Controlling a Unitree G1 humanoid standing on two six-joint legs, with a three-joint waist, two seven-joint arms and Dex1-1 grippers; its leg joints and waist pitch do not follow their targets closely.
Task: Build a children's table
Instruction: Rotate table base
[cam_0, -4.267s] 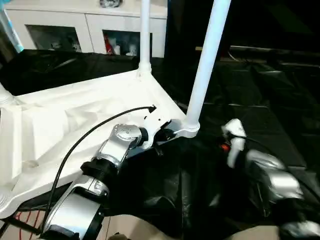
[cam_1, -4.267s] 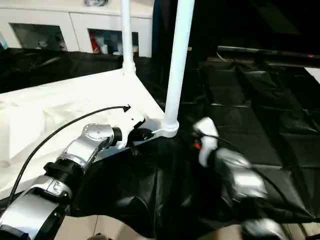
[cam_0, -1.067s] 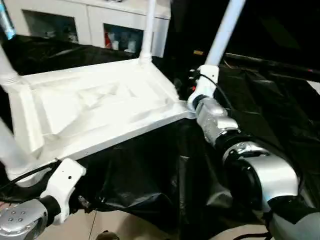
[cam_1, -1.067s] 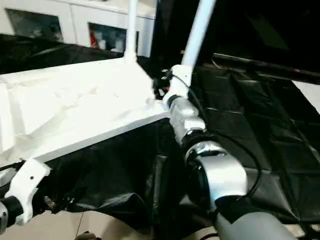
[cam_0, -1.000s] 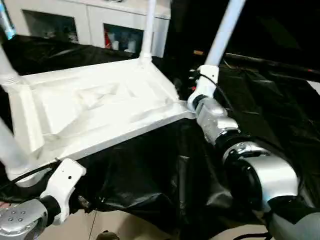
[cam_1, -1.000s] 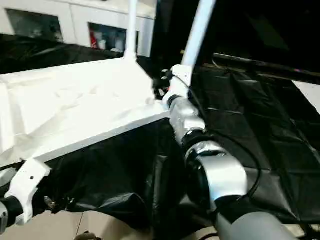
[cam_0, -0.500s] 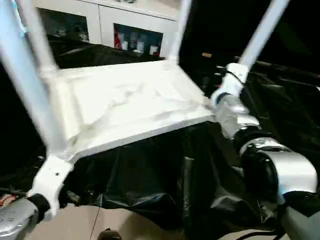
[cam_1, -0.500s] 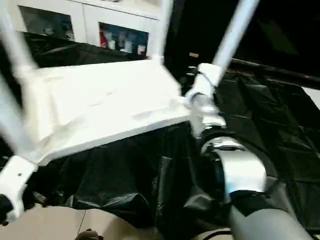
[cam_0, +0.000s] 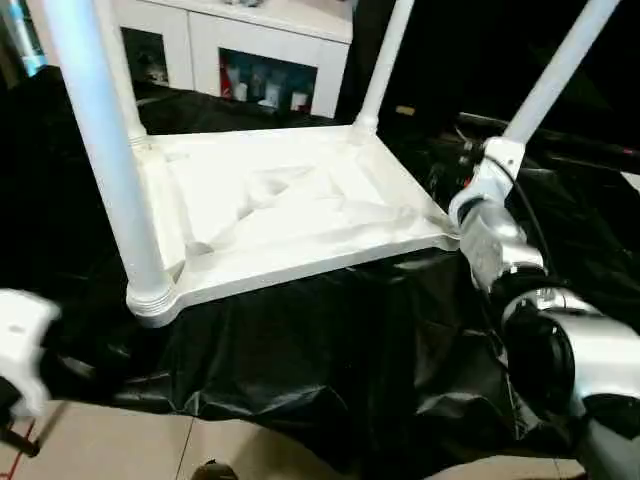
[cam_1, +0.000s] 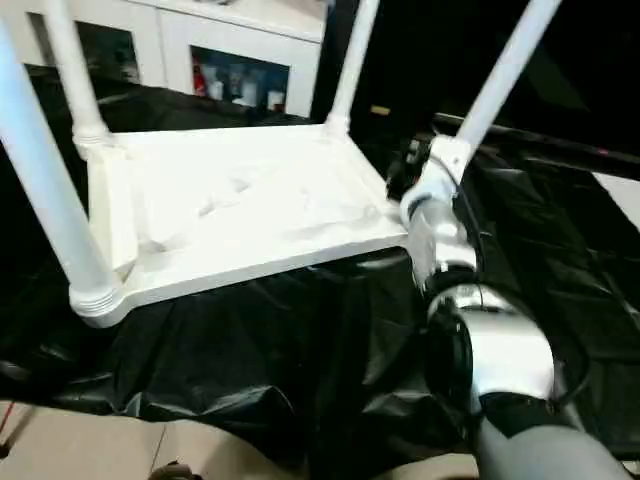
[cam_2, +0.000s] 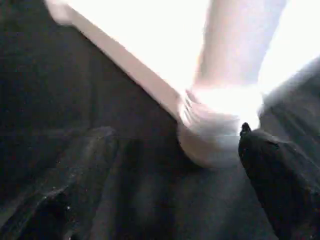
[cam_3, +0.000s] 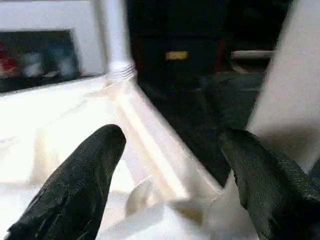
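Our right gripper (cam_3: 170, 165) sits with its two black fingers (cam_3: 85, 170) spread wide around the near right corner of the children's table (cam_0: 290, 210). One finger lies over the ribbed underside, the other beside the base of the leg (cam_0: 555, 70) there. Whether the fingers actually press on the plastic we cannot tell. In the head view that gripper appears right of centre, at the corner where the leg rises toward the upper right of the frame.

Our left gripper (cam_2: 272, 175) shows one dark finger at the lower right of its wrist picture, just beside the collar of the near left leg (cam_0: 105, 150). It stands wide and holds nothing.

The table lies upside down in the middle of the frame on a bench covered with black sheeting (cam_0: 330, 370). All four legs point upward from its corners. A white cabinet (cam_0: 260, 60) with glass doors stands behind it at the top.

We judge the legs fitted, so the step in hand looks like checking or bracing the corners before turning the table over. That calls for a firm hold at two corners.

Our right forearm (cam_0: 560, 340) reaches up from the lower right, wrist level. The left wrist (cam_0: 20, 340) sits low at the left edge.
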